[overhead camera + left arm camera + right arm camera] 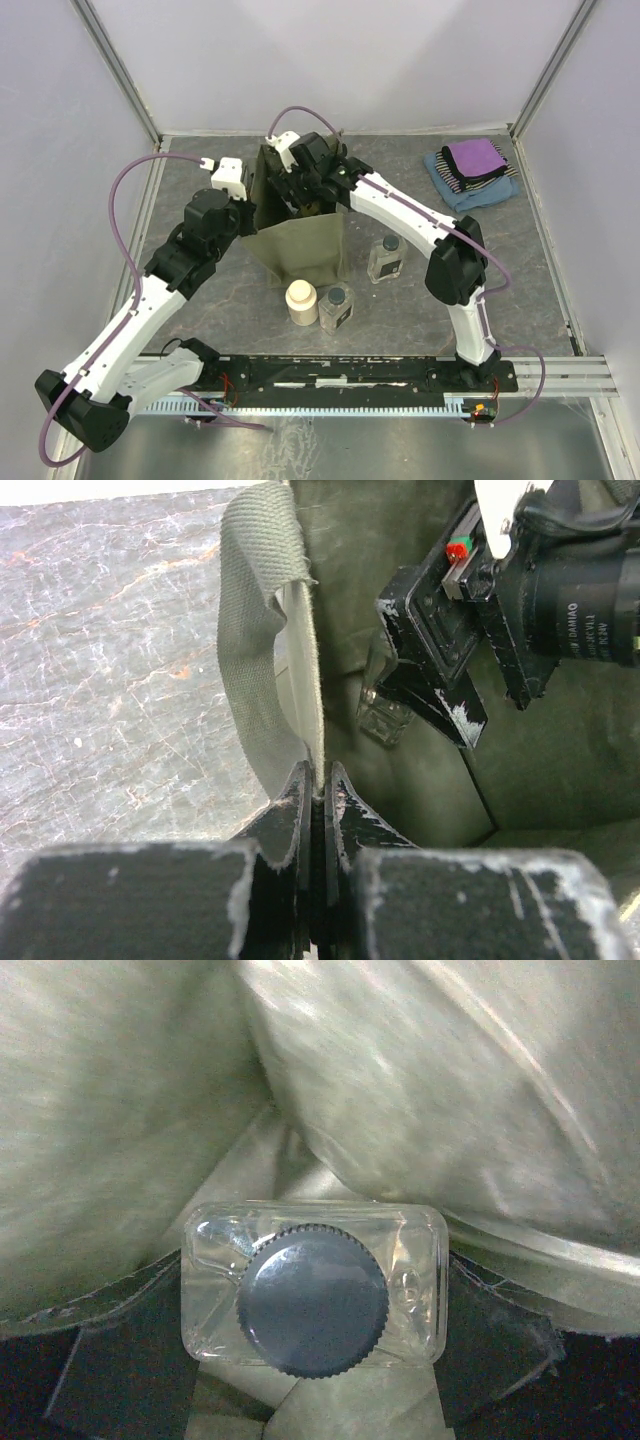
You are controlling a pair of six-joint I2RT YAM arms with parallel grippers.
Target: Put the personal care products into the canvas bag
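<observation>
Left arm (pixel 150 290) and right arm (pixel 410 215) meet over the canvas bag (pixel 305 255) mid-surface (pixel 250 300). A cream jar (pixel 301 302) and bottle (pixel 336 308) stand toward the near edge, with folded cloths (pixel 470 172) in the far right corner.

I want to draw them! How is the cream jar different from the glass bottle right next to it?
The cream jar is round and you cannot see through it; the glass bottle is squarish and clear. The cream jar is pale all over, top included; the glass bottle has a dark round cap. Both stand upright on the table, side by side in front of the canvas bag, not yet inside it.
</observation>
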